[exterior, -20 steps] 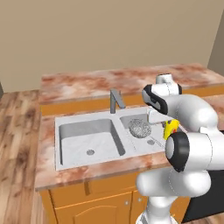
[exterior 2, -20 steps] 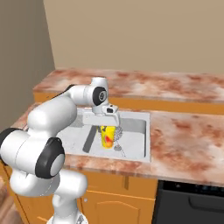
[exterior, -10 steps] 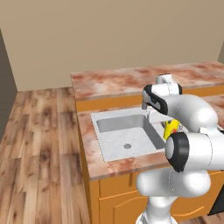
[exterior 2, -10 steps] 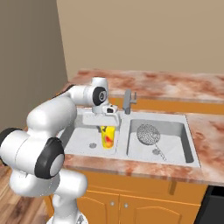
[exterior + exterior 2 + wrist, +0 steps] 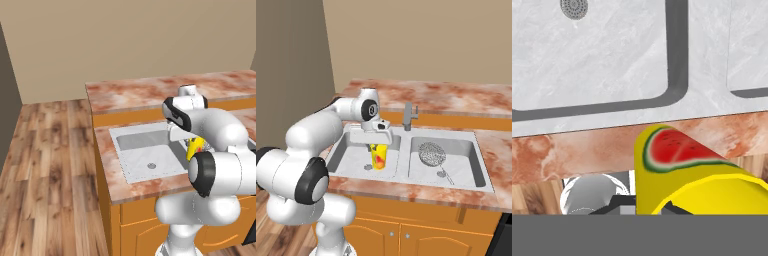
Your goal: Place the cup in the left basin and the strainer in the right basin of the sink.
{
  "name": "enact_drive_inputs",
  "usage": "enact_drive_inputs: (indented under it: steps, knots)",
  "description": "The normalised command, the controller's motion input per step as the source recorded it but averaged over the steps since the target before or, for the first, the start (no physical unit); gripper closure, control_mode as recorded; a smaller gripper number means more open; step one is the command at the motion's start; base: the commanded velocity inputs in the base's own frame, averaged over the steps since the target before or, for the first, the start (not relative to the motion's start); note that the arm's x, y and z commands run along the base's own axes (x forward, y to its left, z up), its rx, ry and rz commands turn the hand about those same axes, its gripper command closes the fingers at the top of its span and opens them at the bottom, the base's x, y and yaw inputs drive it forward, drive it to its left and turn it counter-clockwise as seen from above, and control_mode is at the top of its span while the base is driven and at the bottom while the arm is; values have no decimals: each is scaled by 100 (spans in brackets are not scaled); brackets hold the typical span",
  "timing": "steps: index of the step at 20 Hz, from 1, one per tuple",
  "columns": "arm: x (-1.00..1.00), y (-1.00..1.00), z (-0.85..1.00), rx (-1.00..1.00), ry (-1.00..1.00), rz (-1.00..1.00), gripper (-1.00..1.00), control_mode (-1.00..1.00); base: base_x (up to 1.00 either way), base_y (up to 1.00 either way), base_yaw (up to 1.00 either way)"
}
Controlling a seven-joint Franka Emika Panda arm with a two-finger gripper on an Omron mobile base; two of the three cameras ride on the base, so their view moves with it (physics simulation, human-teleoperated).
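The fingers [image 5: 377,147] are clamped on the yellow cup [image 5: 378,156], holding it upright above the counter's front edge, just short of the left basin [image 5: 351,157] of the sink [image 5: 476,136]; it looks clear of the floor. At three o'clock, the strainer [image 5: 431,153] lies in the right basin [image 5: 466,155], within the marbled counter [image 5: 456,97].

Glossy white rounded arm [image 5: 311,131] with black joints.

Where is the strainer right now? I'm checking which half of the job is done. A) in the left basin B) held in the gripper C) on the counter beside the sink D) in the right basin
D: in the right base view the strainer lies on the floor of the right basin, while the gripper holds the cup over the counter's front edge, before the left basin.
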Motion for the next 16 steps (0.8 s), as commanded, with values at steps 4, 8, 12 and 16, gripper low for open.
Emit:
enact_drive_inputs:
  steps: [4, 8, 12, 16]
  knots:
    - [10, 30, -4, 1, 0, 3, 100, -100, 0, 4, 0]
    - [52, 43, -7, 1, -2, 9, 100, -100, 0, 0, 0]
    - [69, 27, -18, 1, -3, 12, 100, -100, 0, 0, 0]
    - [71, 25, -44, -3, -10, 13, 100, -100, 0, 0, 0]
